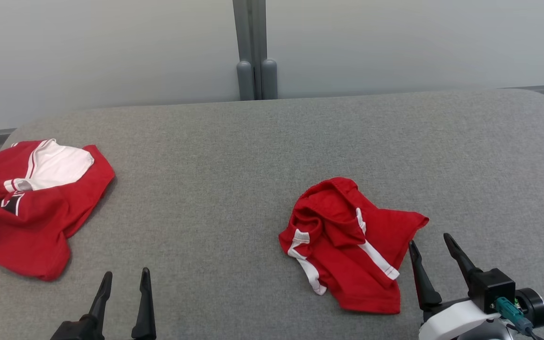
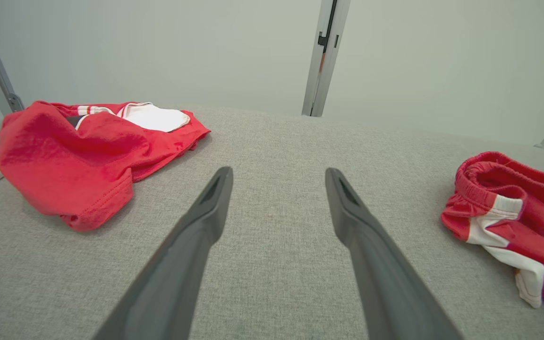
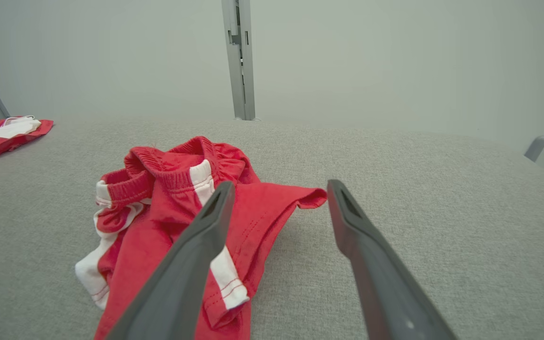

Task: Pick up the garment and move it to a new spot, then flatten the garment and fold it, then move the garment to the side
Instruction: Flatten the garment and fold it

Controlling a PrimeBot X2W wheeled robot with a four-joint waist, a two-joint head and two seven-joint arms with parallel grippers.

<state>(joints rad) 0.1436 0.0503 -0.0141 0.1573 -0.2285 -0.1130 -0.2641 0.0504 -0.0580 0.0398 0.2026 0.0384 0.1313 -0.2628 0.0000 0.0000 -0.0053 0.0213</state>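
Note:
A crumpled pair of red shorts with white side stripes, the garment (image 1: 347, 243) (image 3: 173, 222) (image 2: 513, 217), lies right of the middle of the grey table (image 1: 234, 156). My right gripper (image 1: 430, 241) (image 3: 279, 189) stands open just right of its edge, above the cloth's near corner, with nothing between the fingers. My left gripper (image 1: 125, 276) (image 2: 279, 174) is open too, low at the front left over bare table, well apart from both garments.
A second crumpled red garment with a white panel (image 1: 31, 203) (image 2: 88, 146) (image 3: 3, 132) lies at the table's far left edge. A grey post (image 1: 255, 52) stands behind the table against a pale wall. The table's corners are rounded.

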